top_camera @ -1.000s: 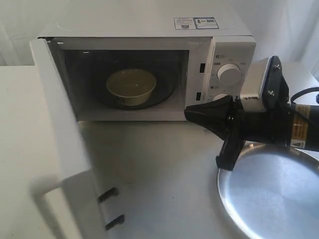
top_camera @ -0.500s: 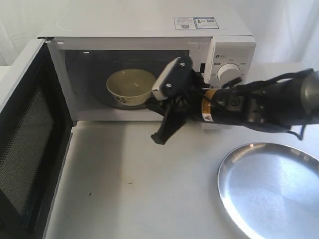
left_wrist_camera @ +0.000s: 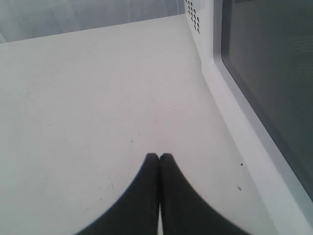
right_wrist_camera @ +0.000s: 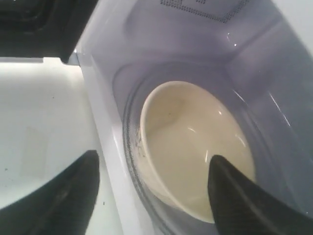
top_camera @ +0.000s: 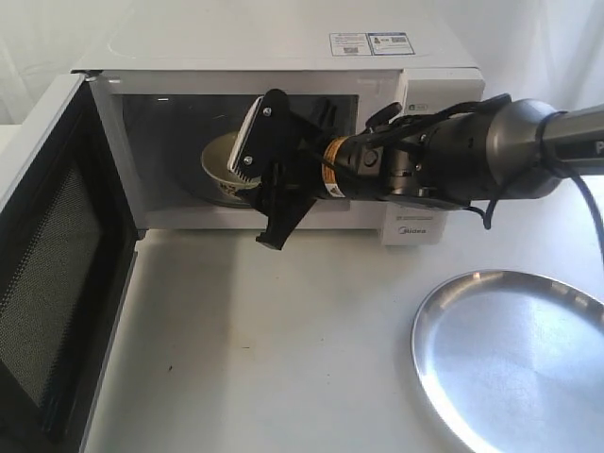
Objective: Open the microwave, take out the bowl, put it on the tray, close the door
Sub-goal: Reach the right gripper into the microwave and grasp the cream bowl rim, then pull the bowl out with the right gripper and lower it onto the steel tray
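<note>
The white microwave [top_camera: 283, 47] stands with its door [top_camera: 57, 274] swung wide open to the left. Inside sits the cream bowl [top_camera: 219, 168] on the glass turntable, partly hidden by my right arm. My right gripper [top_camera: 267, 212] is open at the cavity mouth. In the right wrist view one fingertip [right_wrist_camera: 222, 169] hangs over the bowl [right_wrist_camera: 195, 142] and the other is outside the front sill, so the right gripper [right_wrist_camera: 154, 159] straddles the bowl's near rim without touching it. My left gripper [left_wrist_camera: 159, 156] is shut and empty, well above the table beside the door [left_wrist_camera: 274, 73]. The silver tray [top_camera: 519, 359] lies at the front right.
The white table [top_camera: 283, 359] stretches between the microwave and the tray. My right arm [top_camera: 453, 160] crosses in front of the microwave's control panel and hides the knobs. The open door juts toward the front left corner. Vent holes [left_wrist_camera: 193, 14] show on the microwave's side.
The door has swung from half open to fully open. My right arm has moved left from above the tray to the cavity mouth, with its open gripper now at the bowl.
</note>
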Motion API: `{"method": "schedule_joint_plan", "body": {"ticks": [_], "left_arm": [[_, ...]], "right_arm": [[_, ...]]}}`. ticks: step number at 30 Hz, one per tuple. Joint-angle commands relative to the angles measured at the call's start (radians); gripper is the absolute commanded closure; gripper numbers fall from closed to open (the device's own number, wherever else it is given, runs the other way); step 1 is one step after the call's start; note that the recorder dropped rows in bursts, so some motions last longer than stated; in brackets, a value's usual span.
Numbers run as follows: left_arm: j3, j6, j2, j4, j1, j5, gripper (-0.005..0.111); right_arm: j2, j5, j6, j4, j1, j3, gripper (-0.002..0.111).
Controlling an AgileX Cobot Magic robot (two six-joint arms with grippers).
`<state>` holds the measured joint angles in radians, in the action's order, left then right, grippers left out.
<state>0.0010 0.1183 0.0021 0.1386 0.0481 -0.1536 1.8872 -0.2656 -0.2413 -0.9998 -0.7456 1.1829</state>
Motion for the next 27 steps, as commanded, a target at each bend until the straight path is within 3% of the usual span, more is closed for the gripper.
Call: {"method": "schedule_joint_plan", "body": {"ticks": [1,14,16,18,20,27], "left_arm": [[-0.001,0.006,-0.002,-0.004,-0.001,0.003,0.107],[-0.001,0.006,-0.002,-0.004,-0.001,0.003,0.107],[-0.001,0.006,-0.002,-0.004,-0.001,0.003,0.107],[-0.001,0.006,-0.002,-0.004,-0.001,0.003,0.107],[-0.001,0.006,-0.002,-0.004,-0.001,0.003,0.107],[-0.001,0.006,-0.002,-0.004,-0.001,0.003,0.107]], "right_arm": [[0.058,0.018,0.028,-0.006,-0.005,0.043,0.049],[0.216,0.097,0.062,-0.022,-0.021,0.219,0.056],[0.227,0.121,0.055,-0.022,-0.021,0.227,0.066],[0.231,0.145,0.055,-0.022,-0.021,0.227,0.084],[0.233,0.149,0.045,-0.022,-0.021,0.227,0.108],[0.192,-0.001,-0.033,-0.02,-0.06,0.188,0.108]]}}
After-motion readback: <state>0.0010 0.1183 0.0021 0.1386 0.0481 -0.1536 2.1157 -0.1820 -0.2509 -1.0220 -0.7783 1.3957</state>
